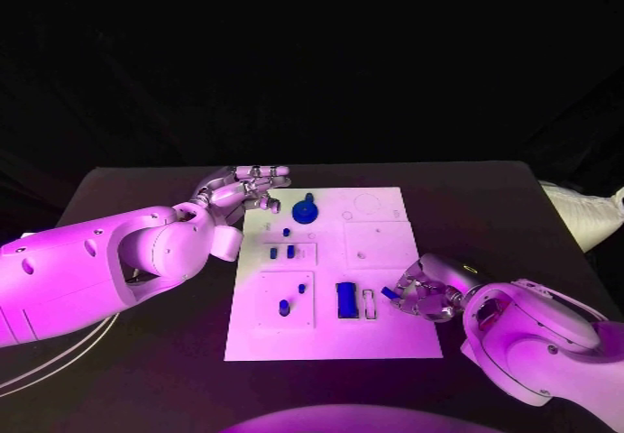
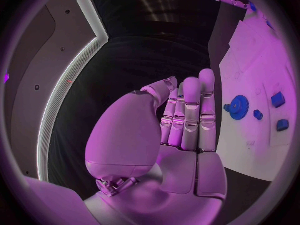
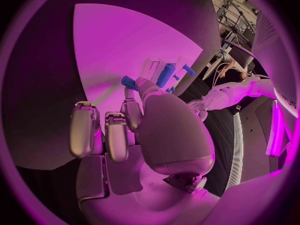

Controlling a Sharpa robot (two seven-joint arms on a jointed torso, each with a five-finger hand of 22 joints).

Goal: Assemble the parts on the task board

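Head view, white task board (image 1: 377, 338) with small blue parts (image 1: 346, 299), right hand (image 1: 423, 293) pinching blue peg (image 1: 389, 293), left hand (image 1: 244, 193) open.

White rectangular task board (image 1: 377, 336) lies at frame centre on the black table (image 1: 494, 194). Left hand (image 1: 244, 191) hovers at its upper-left corner, fingers together. Right hand (image 1: 423, 290) pinches a small blue piece (image 1: 389, 294) (shape unclear) at the lower-right edge.

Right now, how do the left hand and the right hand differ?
The left hand sits at the task board's far left corner, fingers straight and together, holding nothing. The right hand is at the board's near right edge, fingers curled, pinching a small blue part. Both are silver hands on white arms.
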